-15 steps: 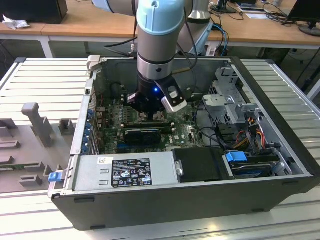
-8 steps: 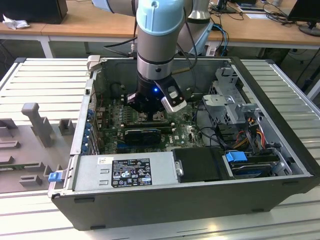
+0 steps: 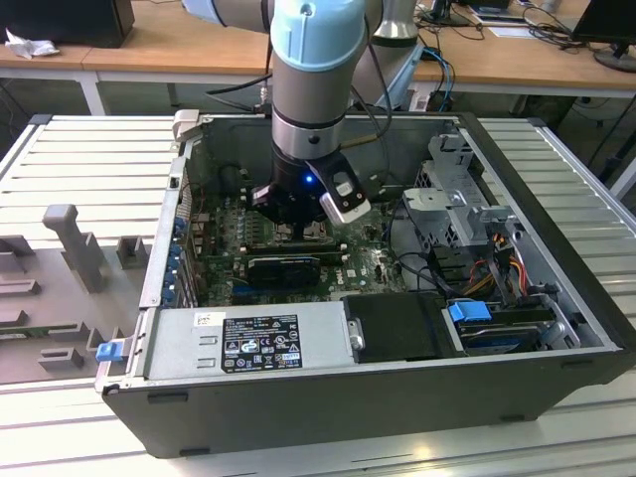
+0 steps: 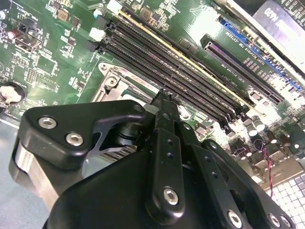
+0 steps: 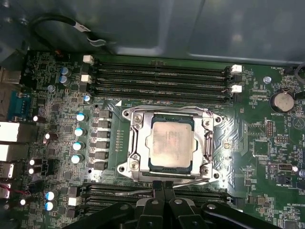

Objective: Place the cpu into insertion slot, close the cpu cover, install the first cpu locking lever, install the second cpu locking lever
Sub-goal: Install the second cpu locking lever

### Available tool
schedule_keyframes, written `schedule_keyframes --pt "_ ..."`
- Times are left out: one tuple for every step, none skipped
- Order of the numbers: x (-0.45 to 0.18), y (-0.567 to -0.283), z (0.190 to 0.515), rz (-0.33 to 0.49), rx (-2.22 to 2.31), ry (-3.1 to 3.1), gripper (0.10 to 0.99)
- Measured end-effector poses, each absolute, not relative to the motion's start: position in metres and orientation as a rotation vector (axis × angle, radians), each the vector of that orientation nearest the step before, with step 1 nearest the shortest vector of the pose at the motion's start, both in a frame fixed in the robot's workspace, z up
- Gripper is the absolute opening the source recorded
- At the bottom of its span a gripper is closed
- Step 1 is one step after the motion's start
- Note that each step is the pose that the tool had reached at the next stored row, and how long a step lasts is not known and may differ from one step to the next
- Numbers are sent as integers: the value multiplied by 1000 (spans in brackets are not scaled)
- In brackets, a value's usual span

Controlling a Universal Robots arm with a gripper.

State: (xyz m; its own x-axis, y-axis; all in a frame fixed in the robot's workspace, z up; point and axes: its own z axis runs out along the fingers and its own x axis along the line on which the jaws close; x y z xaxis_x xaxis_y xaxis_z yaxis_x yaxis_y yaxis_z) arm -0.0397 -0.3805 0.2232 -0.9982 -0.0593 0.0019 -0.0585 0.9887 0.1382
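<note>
The cpu (image 5: 170,142) sits in the slot (image 5: 135,117), cover (image 5: 208,138) apparently closed over it, just ahead of the hand (image 5: 163,187), whose fingers (image 5: 157,190) are pressed together near the socket's edge.

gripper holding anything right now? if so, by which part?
Cannot be told. The gripper sits at the socket's edge by a thin lever; the cpu lies seated, apart from it.

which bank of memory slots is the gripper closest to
The bank of memory slots right at the gripper, on its side of the cpu. The other bank lies beyond the cpu, by the case wall.
</note>
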Motion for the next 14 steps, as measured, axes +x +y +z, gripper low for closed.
schedule_keyframes --pt "-40 -381 223 -217 92 -3127 106" --pt "-41 -381 223 -217 93 -3127 106" --pt "-41 -381 223 -217 93 -3127 106" --pt "-41 -381 223 -218 93 -3127 106" --pt "-41 -381 222 -218 93 -3127 106" --pt "-41 -381 222 -219 93 -3127 106" --pt "-42 -381 222 -220 93 -3127 106" --pt "-42 -381 222 -220 93 -3127 106" --pt "-42 -381 222 -221 92 -3127 106" --pt "-43 -381 222 -221 93 -3127 106" --pt "-44 -381 222 -221 93 -3126 106" --pt "-44 -382 222 -221 93 -3126 106" --pt "-45 -382 221 -221 93 -3126 106" --pt "-46 -383 221 -222 93 -3126 106"
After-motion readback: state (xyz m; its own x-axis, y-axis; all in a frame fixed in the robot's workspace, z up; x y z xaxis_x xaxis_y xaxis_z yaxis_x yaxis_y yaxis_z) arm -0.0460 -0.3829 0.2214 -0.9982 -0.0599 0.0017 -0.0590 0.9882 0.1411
